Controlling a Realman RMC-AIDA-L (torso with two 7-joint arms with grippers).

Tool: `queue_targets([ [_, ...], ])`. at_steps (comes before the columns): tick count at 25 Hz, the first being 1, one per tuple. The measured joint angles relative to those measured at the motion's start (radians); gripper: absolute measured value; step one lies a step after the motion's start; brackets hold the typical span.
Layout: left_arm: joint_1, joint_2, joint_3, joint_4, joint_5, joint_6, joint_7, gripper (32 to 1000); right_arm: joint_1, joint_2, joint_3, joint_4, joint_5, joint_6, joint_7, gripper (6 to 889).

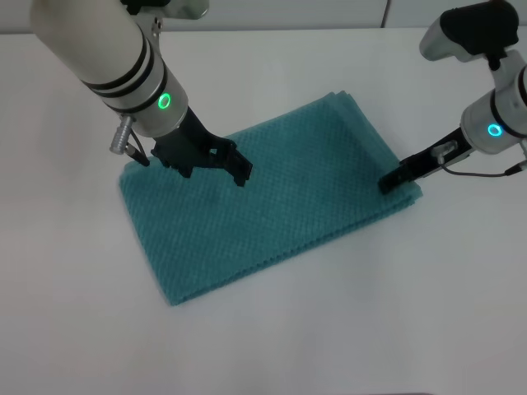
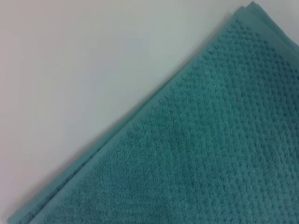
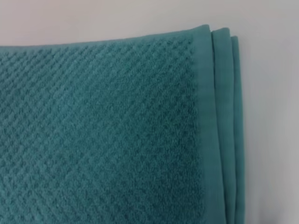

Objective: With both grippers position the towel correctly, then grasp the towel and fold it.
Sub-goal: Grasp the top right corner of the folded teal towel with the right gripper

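The teal waffle-weave towel (image 1: 280, 197) lies flat and slantwise on the white table, folded in layers. My left gripper (image 1: 216, 171) hovers open over the towel's left part, close to its far long edge, holding nothing. My right gripper (image 1: 389, 181) is down at the towel's right-hand corner, its tip touching the cloth's edge. In the left wrist view the towel (image 2: 210, 154) shows one long edge and a corner against the table. The right wrist view shows the towel (image 3: 103, 130) with a stacked corner of three hemmed layers. Neither wrist view shows its own fingers.
The white table (image 1: 329, 329) surrounds the towel on all sides. A thin black cable (image 1: 486, 173) runs from the right arm just beyond the towel's right corner. A wall edge lies along the back.
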Motion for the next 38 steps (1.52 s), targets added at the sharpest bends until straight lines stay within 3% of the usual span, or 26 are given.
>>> queue_targets([
  [22, -0.012, -0.0016, 0.016, 0.0, -0.002, 0.005, 0.0, 897, -0.024, 0.0, 0.0, 0.025, -0.004, -0.075, -0.014, 847],
  [38, -0.012, -0.0016, 0.015, 0.0, -0.002, 0.005, 0.0, 897, -0.023, 0.009, -0.002, 0.024, -0.004, -0.08, -0.014, 811],
])
